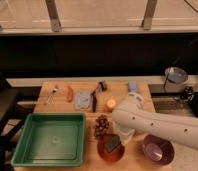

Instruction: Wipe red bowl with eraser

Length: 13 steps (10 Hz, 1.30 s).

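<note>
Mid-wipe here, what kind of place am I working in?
Probably a mock kitchen or lab counter: a wooden table with a green tray and purple bowl, and a metal bowl beside what looks like a sink. The gripper is above the red bowl, right at the eraser.

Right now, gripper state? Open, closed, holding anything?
Gripper: over the red bowl, right at the eraser; open, closed or holding cannot be told.

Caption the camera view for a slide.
Robot pincer at the eraser and red bowl, between green tray and purple bowl.
</note>
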Each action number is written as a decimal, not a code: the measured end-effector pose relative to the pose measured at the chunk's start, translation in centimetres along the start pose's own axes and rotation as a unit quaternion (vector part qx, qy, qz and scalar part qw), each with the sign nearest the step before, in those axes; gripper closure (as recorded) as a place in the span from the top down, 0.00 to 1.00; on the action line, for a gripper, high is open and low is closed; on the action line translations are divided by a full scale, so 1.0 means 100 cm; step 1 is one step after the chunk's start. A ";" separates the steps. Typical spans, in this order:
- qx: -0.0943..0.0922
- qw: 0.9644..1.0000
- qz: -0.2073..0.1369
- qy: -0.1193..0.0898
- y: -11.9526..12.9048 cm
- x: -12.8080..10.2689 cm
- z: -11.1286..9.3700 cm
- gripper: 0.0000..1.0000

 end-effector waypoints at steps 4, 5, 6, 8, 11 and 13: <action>-0.001 1.000 0.001 -0.001 0.000 0.000 0.000 0.00; -0.001 1.000 0.001 -0.001 0.001 0.000 0.001 0.00; -0.001 1.000 0.001 -0.001 0.001 0.000 0.001 0.00; -0.009 1.000 0.005 -0.008 0.006 -0.004 0.007 0.00; -0.034 0.999 0.012 -0.010 0.019 -0.005 0.027 0.00; -0.043 0.999 0.021 0.002 0.023 0.005 0.025 0.00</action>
